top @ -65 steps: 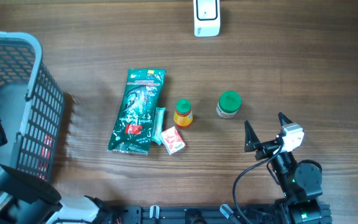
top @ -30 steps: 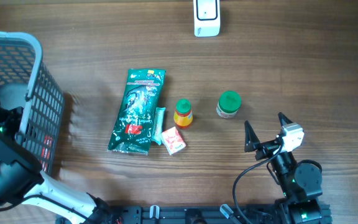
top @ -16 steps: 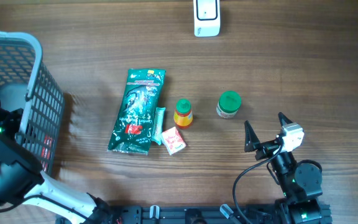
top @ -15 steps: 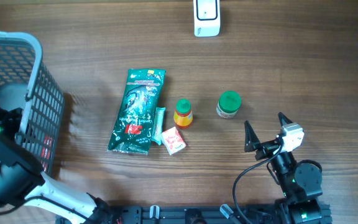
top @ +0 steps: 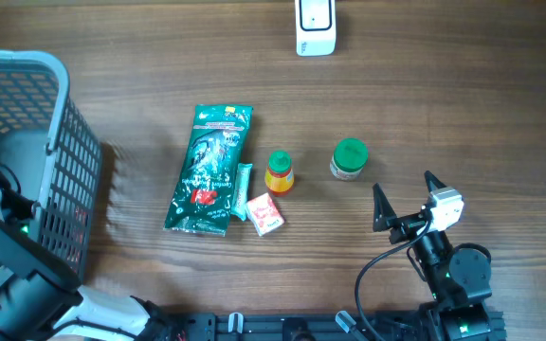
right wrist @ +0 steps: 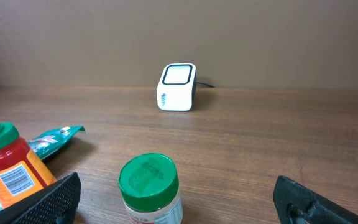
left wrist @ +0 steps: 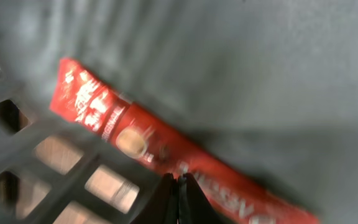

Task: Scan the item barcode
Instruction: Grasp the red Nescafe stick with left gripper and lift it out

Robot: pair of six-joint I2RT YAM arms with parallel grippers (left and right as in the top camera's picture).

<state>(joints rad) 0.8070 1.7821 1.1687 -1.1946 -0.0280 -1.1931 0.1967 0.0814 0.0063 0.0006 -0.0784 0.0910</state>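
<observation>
Plainly, the left pincer point(left wrist: 178, 186) is shut, its two fingers pressed together, with the tips at the near edge of a red packet point(left wrist: 135, 140). The packet lies flat on the floor of the basket point(top: 17, 57), running from the upper left of the tips down to their right. The wrist view is too smeared to tell whether a fold of wrapper is caught between the fingers. The mesh wall stands close on the pincer's left.

I take the step in hand to be getting this packet out for scanning. To do it well, the pincer would part its fingers, settle astride the packet's narrow width near its middle and away from the mesh, then close firmly. A thin, slippery wrapper will likely slide out of a pinch at its edge. The lift should go straight up until the packet clears the rim, or it may snag on the grid.

Farther off, the right pincer point(top: 402, 182) hangs over the worktop point(top: 500, 95) with its fingers spread wide and nothing between them. A green-lidded jar point(top: 349, 158) stands just ahead of it, and an orange bottle point(top: 279, 172) and a green pouch point(top: 209, 169) lie off to its left. Farthest of all, well beyond both pincers, sits the white scanner point(top: 315, 26). The packet should be carried over the other goods, with its barcode turned toward the scanner's window.
</observation>
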